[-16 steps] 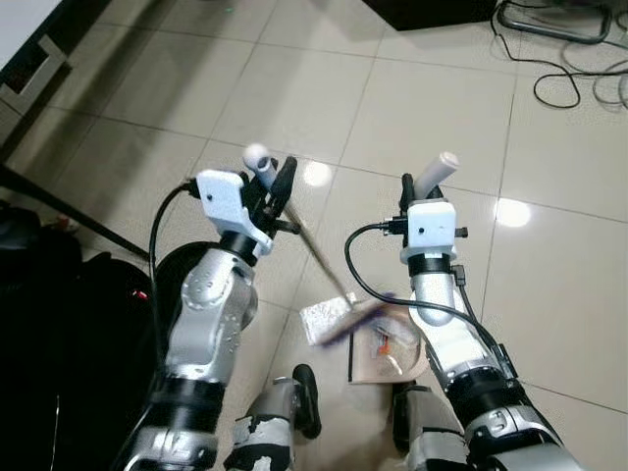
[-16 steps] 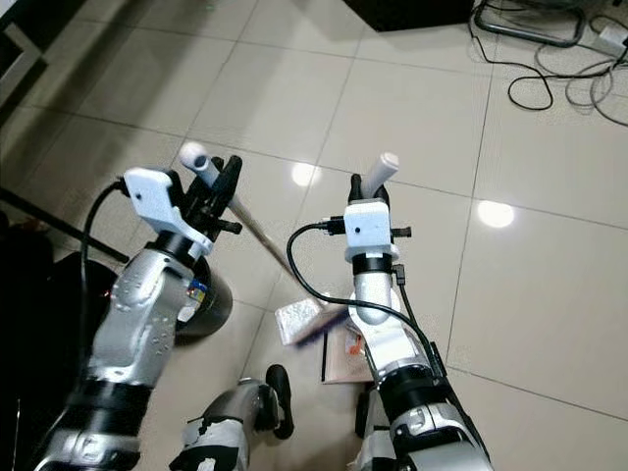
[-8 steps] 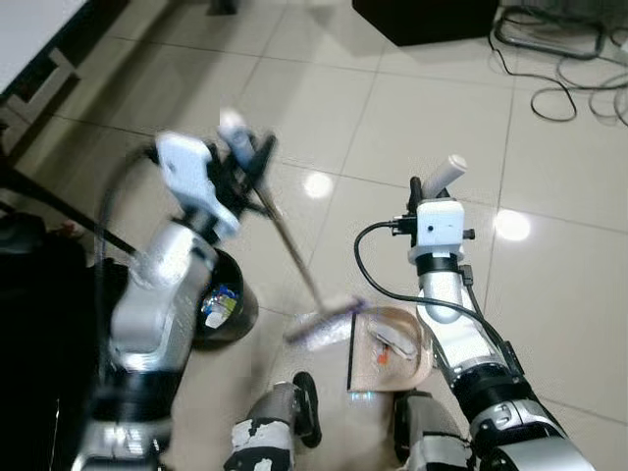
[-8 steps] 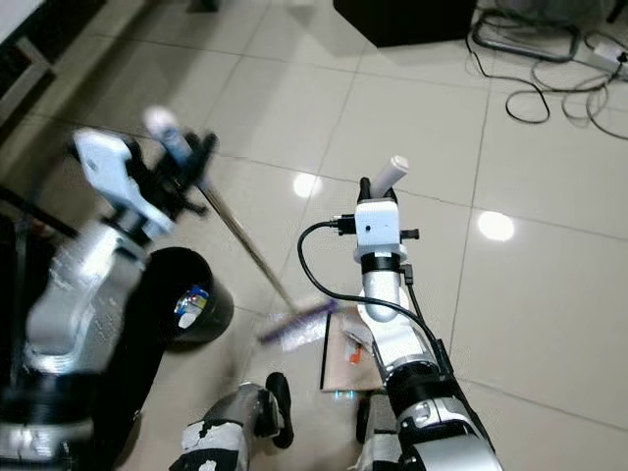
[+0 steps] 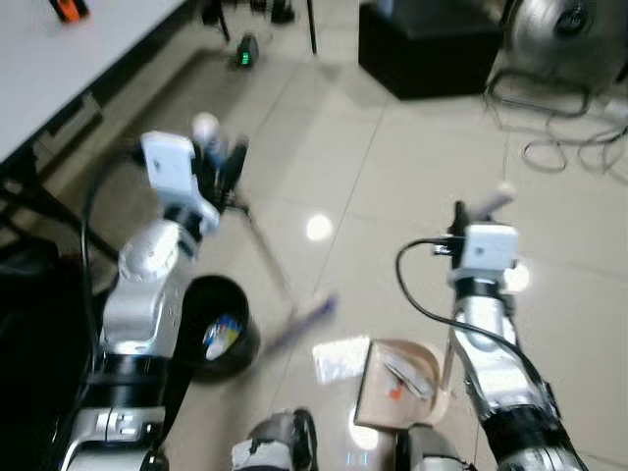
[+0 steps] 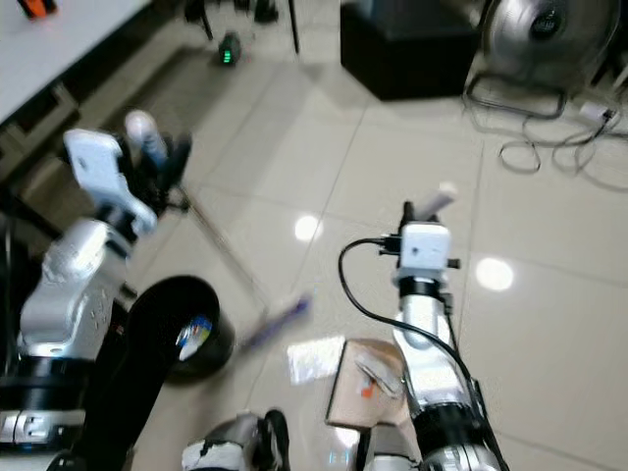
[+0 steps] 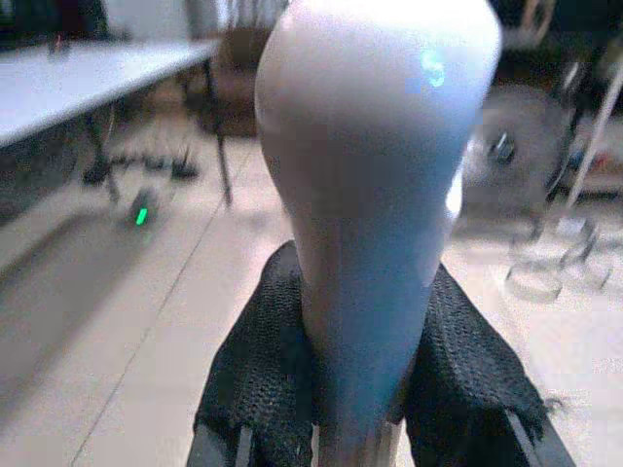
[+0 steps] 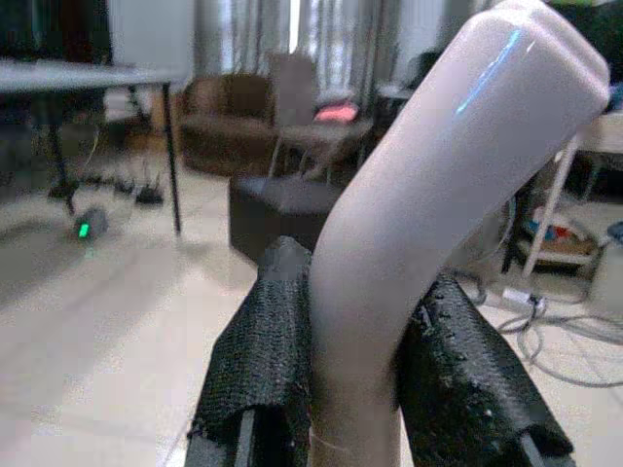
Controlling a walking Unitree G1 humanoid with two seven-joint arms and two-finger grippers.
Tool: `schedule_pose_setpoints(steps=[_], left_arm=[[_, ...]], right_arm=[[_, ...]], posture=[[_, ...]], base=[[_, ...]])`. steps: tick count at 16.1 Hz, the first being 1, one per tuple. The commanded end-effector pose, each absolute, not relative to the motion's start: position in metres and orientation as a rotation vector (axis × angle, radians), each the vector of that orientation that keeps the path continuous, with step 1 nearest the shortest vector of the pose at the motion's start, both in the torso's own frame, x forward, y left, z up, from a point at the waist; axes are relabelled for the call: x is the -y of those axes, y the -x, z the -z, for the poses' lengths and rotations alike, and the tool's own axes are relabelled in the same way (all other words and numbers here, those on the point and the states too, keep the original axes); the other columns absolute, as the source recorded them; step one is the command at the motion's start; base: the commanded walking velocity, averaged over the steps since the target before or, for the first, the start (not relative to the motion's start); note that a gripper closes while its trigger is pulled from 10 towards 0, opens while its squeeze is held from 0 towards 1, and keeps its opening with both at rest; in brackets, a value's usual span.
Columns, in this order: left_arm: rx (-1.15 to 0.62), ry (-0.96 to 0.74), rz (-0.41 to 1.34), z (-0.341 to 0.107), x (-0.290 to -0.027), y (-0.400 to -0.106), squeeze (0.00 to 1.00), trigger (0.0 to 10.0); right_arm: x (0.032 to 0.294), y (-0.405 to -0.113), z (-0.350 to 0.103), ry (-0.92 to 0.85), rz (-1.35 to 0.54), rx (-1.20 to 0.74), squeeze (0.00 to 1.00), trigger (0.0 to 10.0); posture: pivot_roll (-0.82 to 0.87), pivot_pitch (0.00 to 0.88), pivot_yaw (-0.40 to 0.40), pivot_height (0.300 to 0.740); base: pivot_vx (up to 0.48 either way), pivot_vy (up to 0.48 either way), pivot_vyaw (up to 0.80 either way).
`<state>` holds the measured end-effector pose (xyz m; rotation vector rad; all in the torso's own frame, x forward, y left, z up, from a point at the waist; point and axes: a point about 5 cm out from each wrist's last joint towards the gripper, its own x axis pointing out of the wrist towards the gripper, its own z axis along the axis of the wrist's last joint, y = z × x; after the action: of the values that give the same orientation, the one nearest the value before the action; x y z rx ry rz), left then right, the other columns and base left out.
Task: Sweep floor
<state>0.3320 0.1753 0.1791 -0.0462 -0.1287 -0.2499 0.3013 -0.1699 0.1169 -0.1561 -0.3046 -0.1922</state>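
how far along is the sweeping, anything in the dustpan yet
Partly done. Some scraps already lie in the dustpan, which the right claw holds by its handle. The left claw grips the broom, its head lifted near the black bin. A white crumpled piece sits on the floor beside the pan, not yet swept in.

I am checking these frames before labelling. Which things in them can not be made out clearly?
- Broom head: motion blur, eye views; its bristles cannot be told.
- Litter in the dustpan: too small to identify.
- Contents of the black bin: small, blurred.
- Broom handle below the left gripper's fingers: cut off by the wrist view's edge.
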Motion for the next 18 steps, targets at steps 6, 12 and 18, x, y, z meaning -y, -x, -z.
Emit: schedule_pose_setpoints(steps=[6, 12, 18], left_arm=[[-0.035, -0.038, 0.203, -0.138, -0.192, -0.308, 0.00, 10.0], [-0.030, -0.117, 0.261, -0.127, -0.191, -0.281, 0.00, 10.0], [-0.004, -0.101, 0.247, -0.136, -0.191, -0.270, 0.00, 10.0]], right_arm=[[0.176, -0.283, -0.192, 0.032, 0.105, 0.441, 0.00, 10.0], [0.193, -0.279, -0.241, -0.094, 0.119, 0.366, 0.00, 10.0], [0.178, -0.285, -0.269, -0.117, 0.032, 0.358, 0.00, 10.0]], posture=[[-0.03, 0.004, 0.112, 0.740], [-0.03, 0.000, 0.103, 0.740], [-0.01, 0.000, 0.071, 0.740]], base=[[0.000, 0.000, 0.00], [0.000, 0.000, 0.00], [0.000, -0.247, 0.00]])
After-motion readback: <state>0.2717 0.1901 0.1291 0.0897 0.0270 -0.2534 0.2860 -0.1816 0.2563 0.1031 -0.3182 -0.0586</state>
